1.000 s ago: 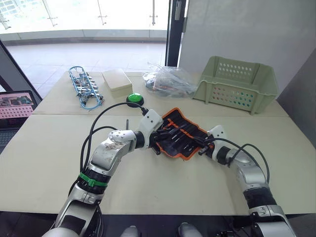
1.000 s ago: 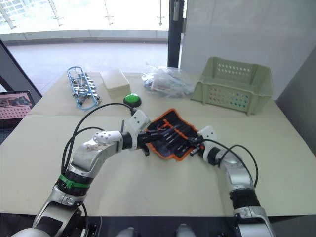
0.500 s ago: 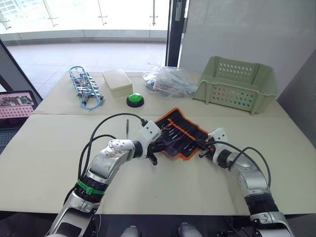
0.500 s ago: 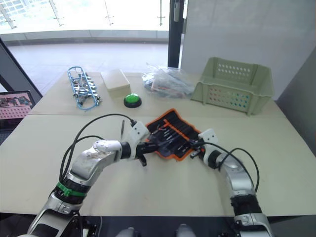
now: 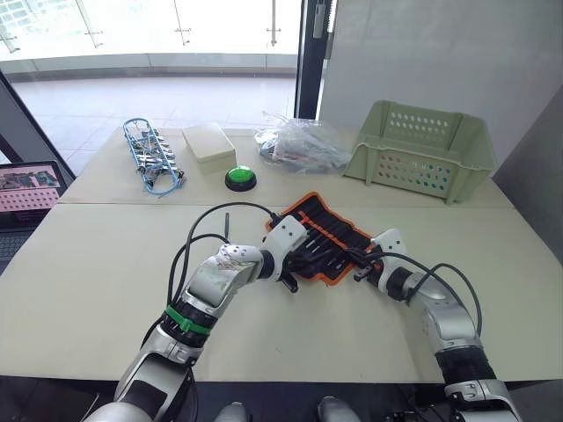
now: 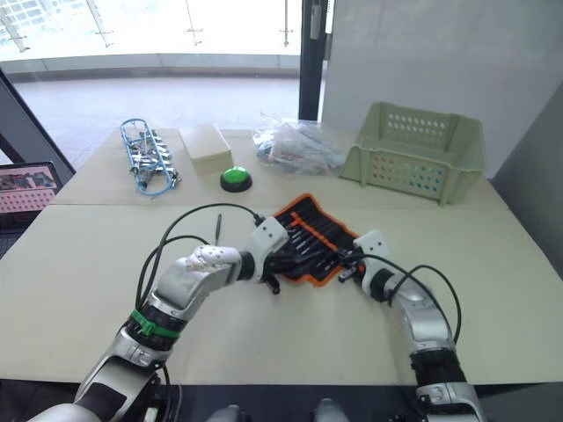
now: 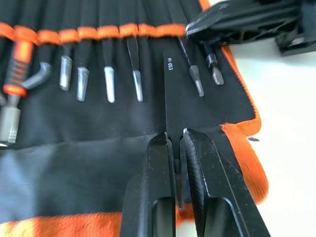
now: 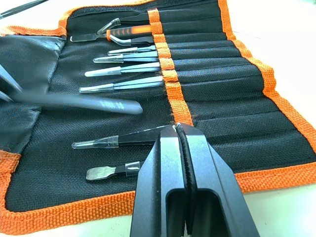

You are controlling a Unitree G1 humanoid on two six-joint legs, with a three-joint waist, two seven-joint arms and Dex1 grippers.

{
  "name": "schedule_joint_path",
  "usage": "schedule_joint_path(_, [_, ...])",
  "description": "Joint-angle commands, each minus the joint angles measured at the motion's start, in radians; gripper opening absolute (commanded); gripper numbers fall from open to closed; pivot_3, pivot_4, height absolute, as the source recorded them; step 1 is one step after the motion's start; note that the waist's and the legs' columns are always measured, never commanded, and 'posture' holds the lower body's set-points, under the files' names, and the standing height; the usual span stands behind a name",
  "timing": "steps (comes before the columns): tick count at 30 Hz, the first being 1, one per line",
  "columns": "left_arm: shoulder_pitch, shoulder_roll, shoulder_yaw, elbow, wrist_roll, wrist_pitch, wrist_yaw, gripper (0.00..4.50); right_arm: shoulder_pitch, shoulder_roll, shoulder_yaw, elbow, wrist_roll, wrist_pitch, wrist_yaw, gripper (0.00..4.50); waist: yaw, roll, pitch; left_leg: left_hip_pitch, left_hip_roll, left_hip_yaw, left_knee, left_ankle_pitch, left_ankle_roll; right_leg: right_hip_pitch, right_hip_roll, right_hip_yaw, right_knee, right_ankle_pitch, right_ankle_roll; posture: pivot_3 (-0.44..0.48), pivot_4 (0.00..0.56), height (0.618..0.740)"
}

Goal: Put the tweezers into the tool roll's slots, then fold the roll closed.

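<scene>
beige table by glazed wall; left gripper clamps tweezers marked, seemingly, "esd-14"; right gripper pinched onto tool roll.

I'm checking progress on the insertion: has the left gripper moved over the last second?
Yes. The left gripper, shut on a tweezers, has moved rightward across the tool roll, away from the green button and nearer the right gripper.

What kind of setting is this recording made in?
Probably an indoor lab or office work area set up for tabletop trials: pale tables pushed together beside floor-to-ceiling windows, holding props such as a green perforated basket, a green push button and an open tool roll.
</scene>
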Motion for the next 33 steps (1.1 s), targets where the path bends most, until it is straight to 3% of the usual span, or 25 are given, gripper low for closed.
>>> schedule_joint_path(1, [-0.043,-0.029,0.009,0.024,0.02,-0.037,0.019,0.02,0.017,0.001,0.003,0.008,-0.007,0.023,-0.005,0.0,0.0,0.0,0.0,0.0,0.0,0.0,0.0,0.0,0.0,0.0,0.0,0.0,0.0,0.0,0.0,0.0,0.15,0.74])
schedule_joint_path(15, [-0.057,-0.08,0.044,0.136,0.055,-0.063,0.071,0.02,0.032,-0.001,0.007,-0.013,-0.009,0.035,-0.016,0.0,0.0,0.0,0.0,0.0,0.0,0.0,0.0,0.0,0.0,0.0,0.0,0.0,0.0,0.0,0.0,0.0,0.15,0.74])
schedule_joint_path(33, [-0.048,-0.047,0.048,0.026,0.033,0.058,0.057,0.02,0.023,0.01,0.016,0.009,-0.012,0.03,-0.018,0.0,-0.003,0.0,0.0,0.001,0.0,0.0,0.0,0.0,0.0,0.0,0.0,0.0,0.001,0.0,0.0,0.0,0.15,0.74])
